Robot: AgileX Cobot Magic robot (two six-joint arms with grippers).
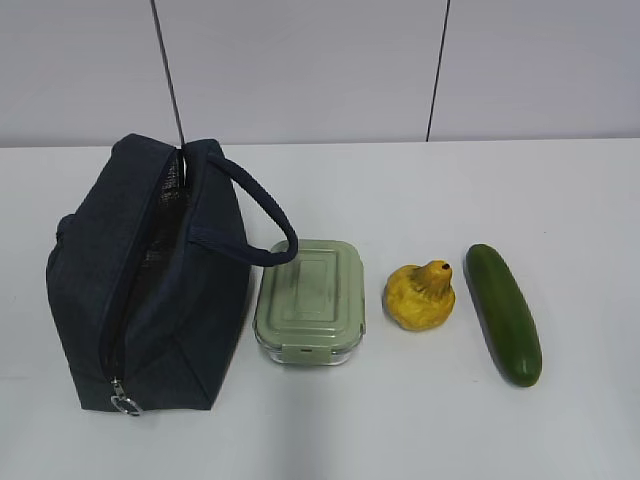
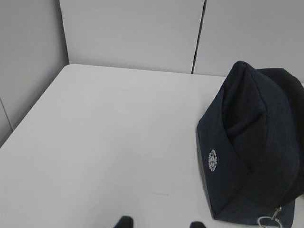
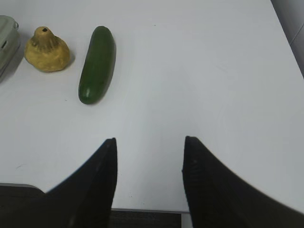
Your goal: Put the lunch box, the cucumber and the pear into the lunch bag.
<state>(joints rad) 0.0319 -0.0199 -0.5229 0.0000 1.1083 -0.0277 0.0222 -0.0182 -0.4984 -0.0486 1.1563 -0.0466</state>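
Note:
The navy lunch bag (image 1: 150,280) stands at the left with its top zipper open and one handle draped toward the lunch box (image 1: 311,300), which sits just to its right with its sage-green lid on. The yellow pear (image 1: 421,295) lies right of the box, and the dark green cucumber (image 1: 502,312) right of the pear. Neither gripper shows in the exterior view. My left gripper (image 2: 159,223) is open and empty over bare table left of the bag (image 2: 251,152). My right gripper (image 3: 149,142) is open and empty, with the cucumber (image 3: 97,64) and pear (image 3: 46,50) ahead to its left.
The white table (image 1: 560,200) runs back to a grey panelled wall. A metal zipper-pull ring (image 1: 126,404) hangs at the bag's front corner. The table's near edge (image 3: 142,210) shows below my right gripper. The lunch box's corner (image 3: 5,40) shows at the left edge of the right wrist view.

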